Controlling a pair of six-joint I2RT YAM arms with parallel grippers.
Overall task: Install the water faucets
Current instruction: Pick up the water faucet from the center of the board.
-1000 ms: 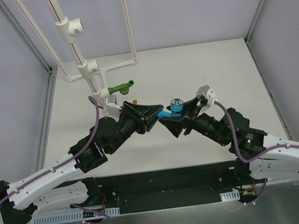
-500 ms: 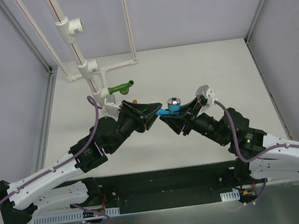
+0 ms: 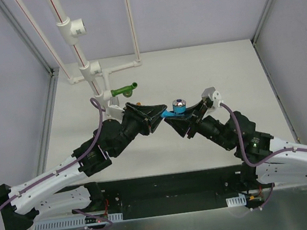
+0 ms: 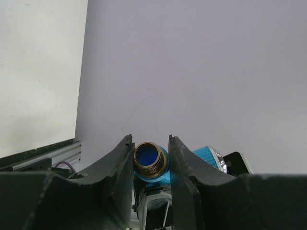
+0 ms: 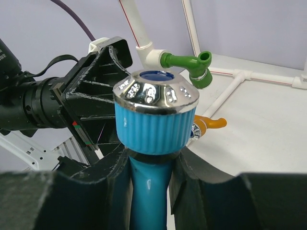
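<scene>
Both grippers hold the light blue faucet [image 3: 172,114] between them above the table. My left gripper [image 3: 162,113] is shut on its brass threaded end [image 4: 150,160], with a jaw on each side of the blue collar. My right gripper [image 5: 149,165] is shut on the blue stem just under the ribbed knob with the chrome cap [image 5: 154,91]. The green faucet [image 3: 124,90] sits screwed into a white pipe fitting [image 5: 152,57], spout outward. The orange faucet [image 5: 210,123] lies on the table behind the blue knob; the left arm mostly hides it from above.
White pipework [image 3: 81,59] with tee fittings rises at the back left and runs along the table [image 5: 230,88]. Grey walls enclose the white table [image 3: 216,70] on three sides. The black left gripper body [image 5: 93,91] fills the space left of the knob.
My right gripper has closed on the blue faucet's stem. The faucet has shifted slightly left and up between the two grippers. The left gripper's hold is unchanged.
</scene>
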